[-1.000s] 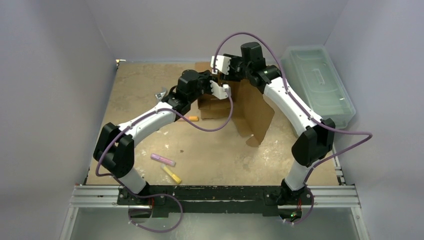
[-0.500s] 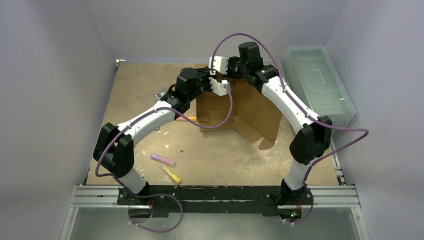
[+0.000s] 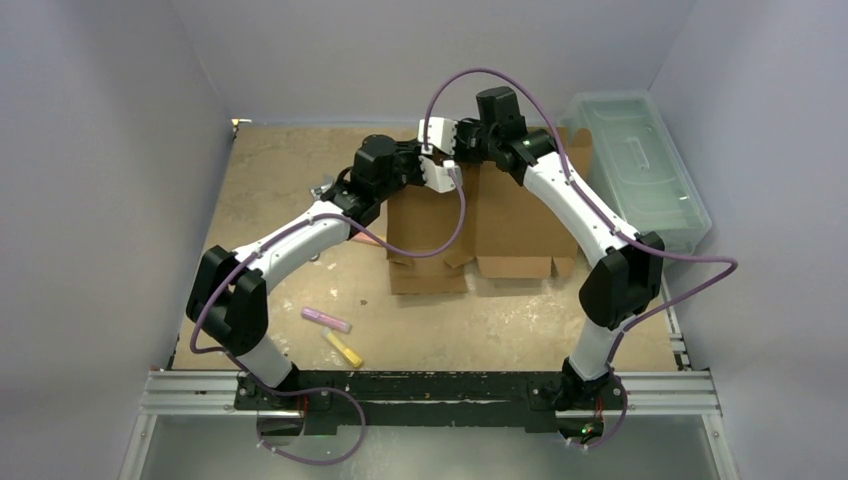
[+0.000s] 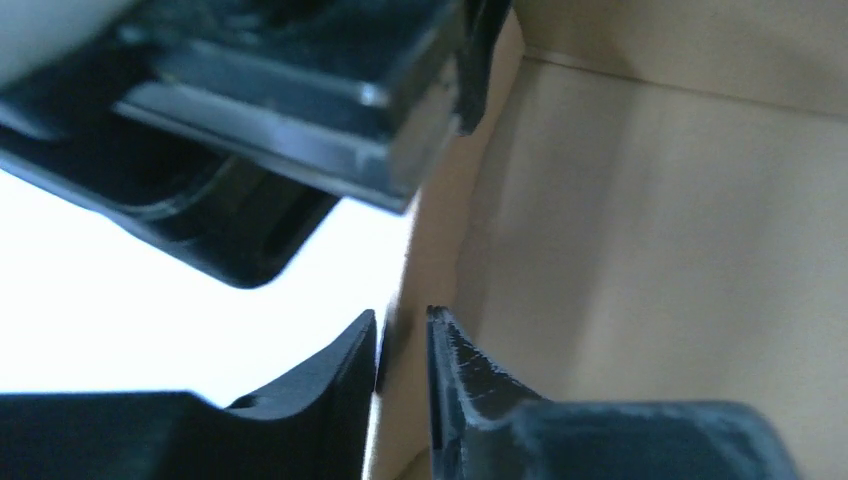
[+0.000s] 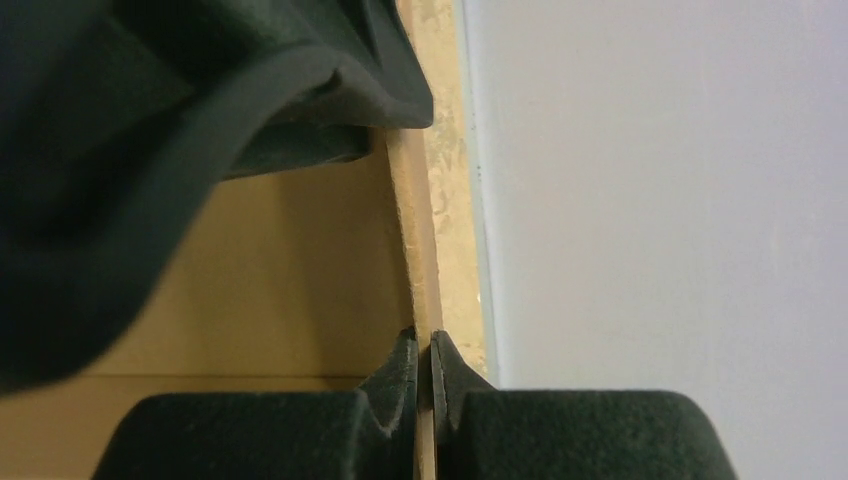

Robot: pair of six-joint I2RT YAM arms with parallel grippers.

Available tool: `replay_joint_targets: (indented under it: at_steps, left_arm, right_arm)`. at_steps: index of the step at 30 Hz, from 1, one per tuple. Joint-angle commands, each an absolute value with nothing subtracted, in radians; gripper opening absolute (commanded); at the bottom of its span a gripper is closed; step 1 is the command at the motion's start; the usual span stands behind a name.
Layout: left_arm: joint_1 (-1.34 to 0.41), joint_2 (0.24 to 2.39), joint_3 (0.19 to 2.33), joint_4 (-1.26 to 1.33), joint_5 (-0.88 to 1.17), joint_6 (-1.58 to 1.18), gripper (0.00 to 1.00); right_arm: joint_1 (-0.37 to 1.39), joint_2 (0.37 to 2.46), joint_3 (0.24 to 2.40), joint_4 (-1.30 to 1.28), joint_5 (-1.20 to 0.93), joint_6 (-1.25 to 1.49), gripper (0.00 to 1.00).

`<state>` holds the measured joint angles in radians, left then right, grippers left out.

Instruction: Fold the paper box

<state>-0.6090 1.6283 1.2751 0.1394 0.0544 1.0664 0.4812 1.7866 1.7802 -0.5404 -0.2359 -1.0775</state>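
Observation:
The paper box (image 3: 500,220) is a brown die-cut cardboard sheet, opened out wide at the middle back of the table, with its flaps and tabs toward the front. My left gripper (image 3: 443,176) and right gripper (image 3: 437,134) meet at its far edge, close together. In the left wrist view the left gripper (image 4: 402,338) is closing on the edge of the cardboard (image 4: 650,250). In the right wrist view the right gripper (image 5: 423,350) pinches the thin edge of the cardboard (image 5: 300,260). The sheet does not lie flat: its far edge is held up well above the table.
A translucent pale-green bin (image 3: 640,170) stands at the back right, close to the box's right end. A pink marker (image 3: 326,320) and a yellow marker (image 3: 343,349) lie at the front left. A small metal object (image 3: 322,188) lies by the left arm. Grey walls enclose the table.
The cardboard has swung open from a folded, angled shape into a wide sheet spreading right and toward the front. Both grippers stayed nearly in place on its far edge.

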Motion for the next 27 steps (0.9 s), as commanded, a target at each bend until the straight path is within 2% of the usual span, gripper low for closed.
replay_joint_targets:
  at_steps: [1,2,3,7,9,10,12,15,18,22,27]
  left_arm:
    - [-0.607,1.621,1.325,0.082,0.083,1.059,0.11]
    - [-0.607,1.625,1.329,0.073,0.08,1.062,0.02]
    - [-0.607,1.628,1.333,0.062,0.077,1.062,0.0]
    - [-0.607,1.629,1.338,0.031,0.083,1.061,0.0]
    - [-0.606,1.626,1.338,0.016,0.084,1.052,0.0]
    - [-0.607,1.626,1.338,0.013,0.078,1.038,0.0]
    - [-0.605,1.627,1.342,0.002,0.061,1.013,0.0]
    - [-0.591,1.625,1.345,-0.046,0.043,0.922,0.0]
    - [-0.562,1.624,1.362,-0.08,0.038,0.79,0.0]
    - [-0.527,1.61,1.354,-0.115,0.027,0.65,0.0]
    - [-0.51,1.559,1.28,-0.151,-0.019,0.516,0.0]
  right_arm:
    - [0.479,1.766,1.821,-0.549,-0.292,-1.083,0.0]
    - [0.478,1.763,1.819,-0.549,-0.293,-1.083,0.0]
    - [0.478,1.761,1.816,-0.548,-0.294,-1.083,0.0]
    - [0.476,1.753,1.815,-0.543,-0.296,-1.06,0.01]
    - [0.475,1.749,1.818,-0.535,-0.299,-1.036,0.07]
    - [0.472,1.748,1.821,-0.535,-0.302,-1.021,0.11]
    - [0.463,1.745,1.83,-0.535,-0.3,-0.991,0.25]
    - [0.435,1.727,1.834,-0.538,-0.324,-0.937,0.52]
    - [0.402,1.681,1.818,-0.565,-0.388,-0.885,0.73]
    - [0.382,1.588,1.75,-0.59,-0.511,-0.827,0.87]
    - [0.378,1.461,1.591,-0.559,-0.697,-0.684,0.9]
